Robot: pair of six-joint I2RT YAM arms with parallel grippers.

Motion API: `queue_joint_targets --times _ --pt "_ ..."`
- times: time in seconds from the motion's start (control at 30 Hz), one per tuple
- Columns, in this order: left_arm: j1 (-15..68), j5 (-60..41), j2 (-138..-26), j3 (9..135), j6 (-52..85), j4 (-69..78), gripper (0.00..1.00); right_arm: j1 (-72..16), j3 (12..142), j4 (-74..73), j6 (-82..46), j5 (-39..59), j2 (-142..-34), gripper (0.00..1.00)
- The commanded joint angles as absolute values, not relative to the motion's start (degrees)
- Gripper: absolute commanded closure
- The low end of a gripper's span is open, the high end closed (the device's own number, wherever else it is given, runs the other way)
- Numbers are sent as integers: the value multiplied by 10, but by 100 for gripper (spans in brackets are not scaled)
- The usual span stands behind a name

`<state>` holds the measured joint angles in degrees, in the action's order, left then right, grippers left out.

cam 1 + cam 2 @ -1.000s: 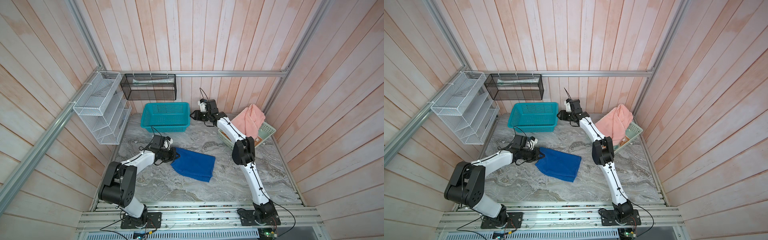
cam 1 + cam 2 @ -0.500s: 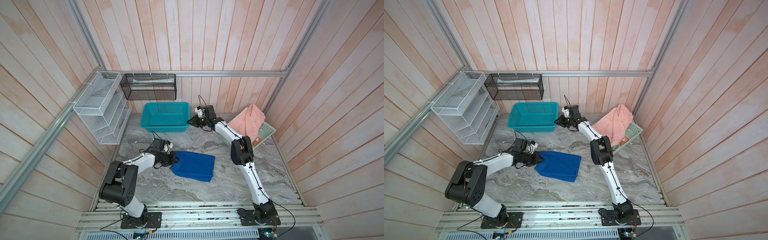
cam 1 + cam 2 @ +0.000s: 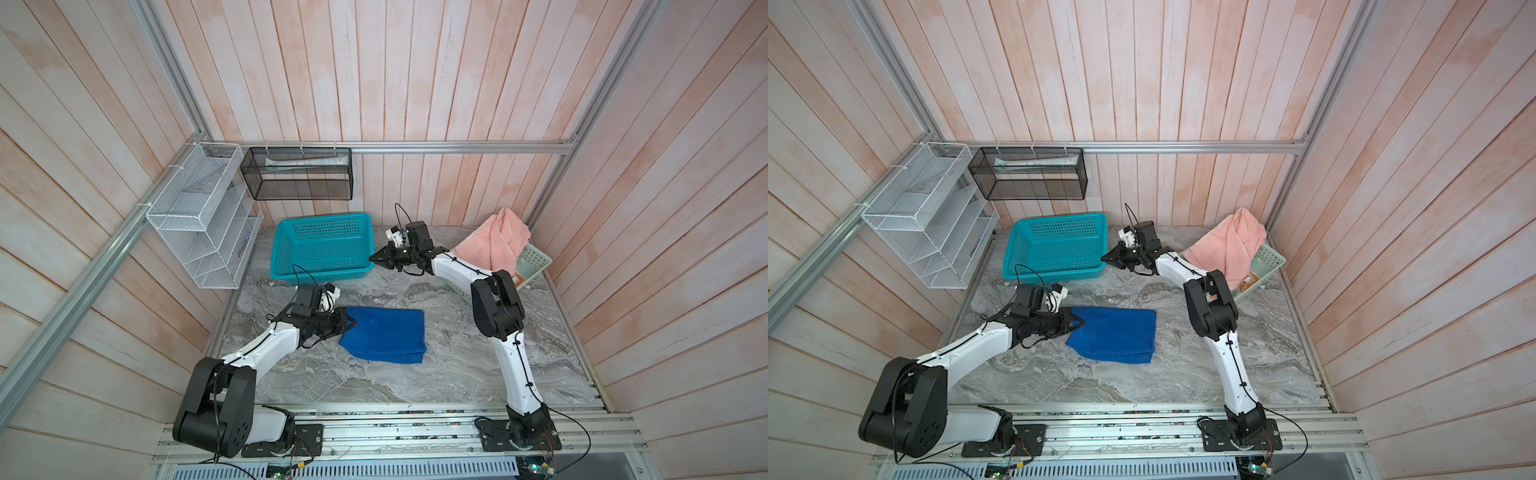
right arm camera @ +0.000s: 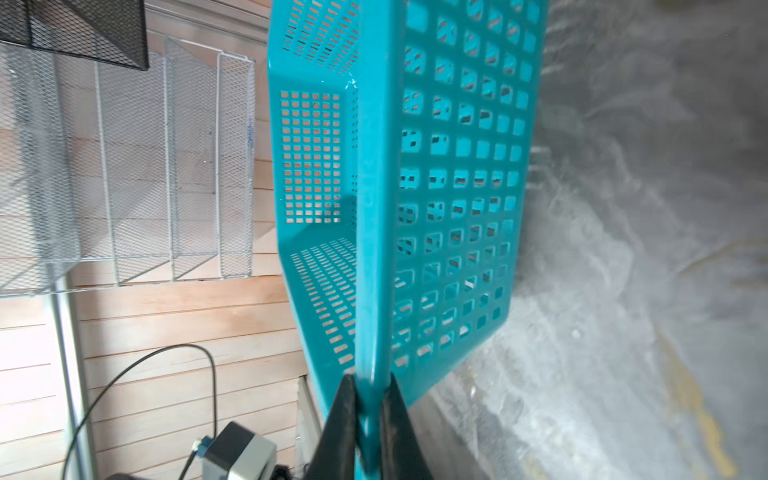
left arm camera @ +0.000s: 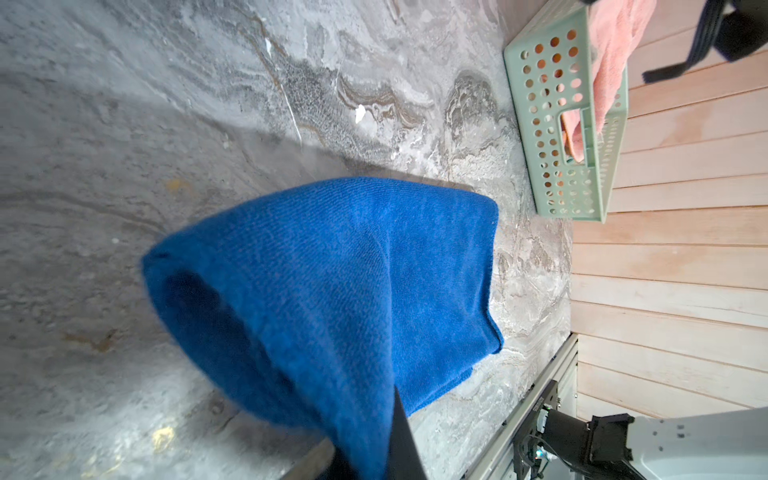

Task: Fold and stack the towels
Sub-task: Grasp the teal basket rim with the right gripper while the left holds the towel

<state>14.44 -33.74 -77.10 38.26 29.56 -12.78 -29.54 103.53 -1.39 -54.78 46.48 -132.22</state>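
On the table (image 3: 415, 382), left hand (image 3: 352, 323) pinches the blue towel (image 3: 384, 338) by its edge; right hand (image 3: 372, 260) clamps the teal basket (image 3: 322, 245) rim.

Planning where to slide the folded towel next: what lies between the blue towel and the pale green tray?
Only bare marble tabletop separates blue towel from green tray, shown in the left wrist view.

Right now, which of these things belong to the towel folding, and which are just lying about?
Part of the job: blue towel, pinched by the left gripper; teal basket, its rim clamped by the right gripper.
Just there: pale green tray; white wire rack; black mesh bin; pink towel, draped over the pale green tray.
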Motion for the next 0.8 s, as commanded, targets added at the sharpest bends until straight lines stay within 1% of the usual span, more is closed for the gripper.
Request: queue_joint_targets --times 0.0,0.1,0.17,0.2,0.33,0.4,0.6,0.77 --pt "147 -320 -754 371 297 -141 100 -302 976 -90 -585 499 -1272 98" --pt "148 -313 -754 369 305 -153 100 -303 937 -85 -571 488 -1248 69" --pt "150 -313 -757 373 308 -157 100 -302 923 -85 -566 484 -1237 59" --pt "152 -310 -755 379 310 -160 100 -301 920 -85 -563 484 -1232 57" --pt "179 -278 -754 421 304 -195 100 -300 920 -59 -534 483 -1211 48" --pt "199 -265 -759 453 301 -217 100 -298 918 -30 -506 477 -1196 46" --pt "257 -226 -803 574 295 -272 100 -281 891 41 -427 447 -1140 44" --pt "292 -199 -876 702 284 -315 100 -248 831 46 -397 430 -1080 44"
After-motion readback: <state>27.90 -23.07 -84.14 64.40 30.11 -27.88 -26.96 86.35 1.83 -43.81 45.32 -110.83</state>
